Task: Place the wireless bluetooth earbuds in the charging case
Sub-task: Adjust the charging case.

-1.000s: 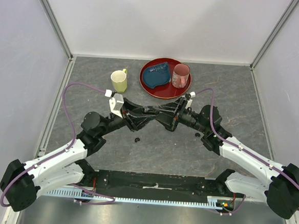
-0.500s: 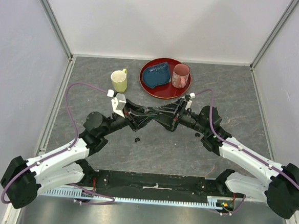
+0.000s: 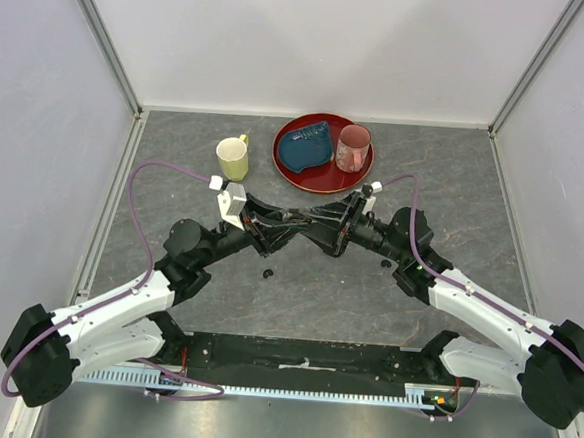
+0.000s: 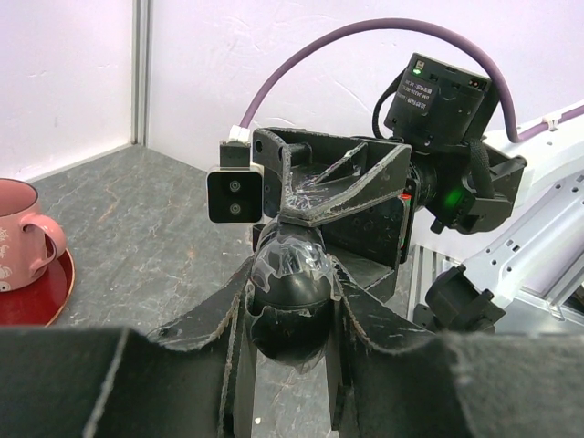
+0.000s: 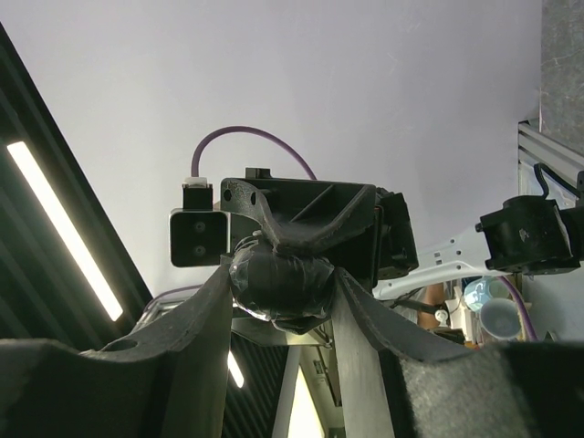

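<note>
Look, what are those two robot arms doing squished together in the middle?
Both arms have met over the middle of the table and are gripping the same thing. The left gripper and the right gripper both clamp the rounded black charging case, which is held up off the table. A tiny black earbud lies on the table below, not yet in the case. The pictures do not show whether the case is open.
</note>
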Controlling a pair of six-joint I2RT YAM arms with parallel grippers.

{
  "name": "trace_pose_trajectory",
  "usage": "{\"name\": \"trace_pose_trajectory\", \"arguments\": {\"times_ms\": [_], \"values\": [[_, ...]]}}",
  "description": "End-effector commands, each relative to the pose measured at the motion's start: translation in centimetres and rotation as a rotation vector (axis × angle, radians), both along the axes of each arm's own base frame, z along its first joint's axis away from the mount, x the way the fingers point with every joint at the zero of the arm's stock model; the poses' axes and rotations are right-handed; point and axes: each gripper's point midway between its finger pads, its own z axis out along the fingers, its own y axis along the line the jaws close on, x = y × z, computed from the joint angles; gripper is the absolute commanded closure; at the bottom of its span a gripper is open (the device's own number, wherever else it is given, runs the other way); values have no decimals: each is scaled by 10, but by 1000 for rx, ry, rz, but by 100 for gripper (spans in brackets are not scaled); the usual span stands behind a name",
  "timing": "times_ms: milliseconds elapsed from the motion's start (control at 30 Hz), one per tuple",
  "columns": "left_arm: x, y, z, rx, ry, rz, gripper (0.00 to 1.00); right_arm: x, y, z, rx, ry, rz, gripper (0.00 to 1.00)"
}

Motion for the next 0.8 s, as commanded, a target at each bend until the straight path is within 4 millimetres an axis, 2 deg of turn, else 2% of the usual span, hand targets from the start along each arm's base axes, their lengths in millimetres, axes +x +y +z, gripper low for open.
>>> {"name": "trace_pose_trajectory", "arguments": {"times_ms": [0, 100, 167, 267, 467, 767], "values": [[-6, -1, 16, -38, -38, -10, 93, -2, -6, 24, 67, -56, -24, 100], [-5, -1, 16, -40, -36, -8, 72, -3, -6, 24, 73, -45, -23, 100], [-5, 1, 17, -44, -35, -1, 64, -2, -7, 22, 71, -39, -27, 100], [-5, 2, 18, -51, -33, 3, 58, -3, -8, 20, 72, -35, -30, 100], [-7, 5, 18, -51, -30, 14, 52, -2, -11, 22, 79, -33, -52, 100], [-9, 7, 17, -43, -31, 11, 54, -2, -12, 22, 76, -33, -54, 100]]}}
